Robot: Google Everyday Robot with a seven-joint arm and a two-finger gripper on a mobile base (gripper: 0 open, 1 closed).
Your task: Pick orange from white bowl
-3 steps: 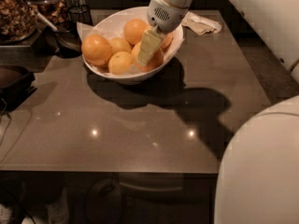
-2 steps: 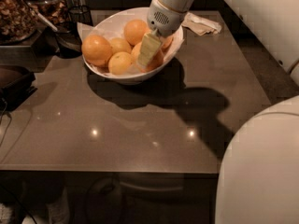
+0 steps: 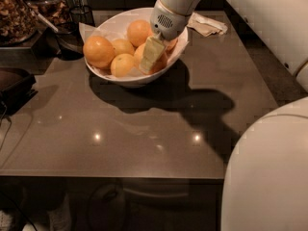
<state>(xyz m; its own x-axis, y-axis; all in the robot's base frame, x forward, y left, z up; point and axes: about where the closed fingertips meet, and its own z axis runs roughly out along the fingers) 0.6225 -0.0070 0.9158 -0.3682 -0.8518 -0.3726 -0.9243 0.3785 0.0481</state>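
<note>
The white bowl (image 3: 126, 78) stands at the back of the dark table and holds several oranges. The biggest orange (image 3: 98, 51) lies at the bowl's left, and others lie in the middle (image 3: 122, 64) and at the back (image 3: 139, 32). My gripper (image 3: 152, 56) reaches down from the upper right into the right half of the bowl. It rests against an orange (image 3: 160, 62) that it partly hides. The white arm housing (image 3: 169, 14) covers the bowl's back right rim.
A crumpled cloth (image 3: 207, 25) lies on the table behind the bowl to the right. Dark pans and containers of food (image 3: 29, 18) crowd the back left. A black tray (image 3: 14, 83) sits at the left edge. My white body (image 3: 269, 172) fills the lower right.
The gripper has stayed in the right half of the bowl and has sunk slightly towards the orange. The oranges and the bowl have not moved.
</note>
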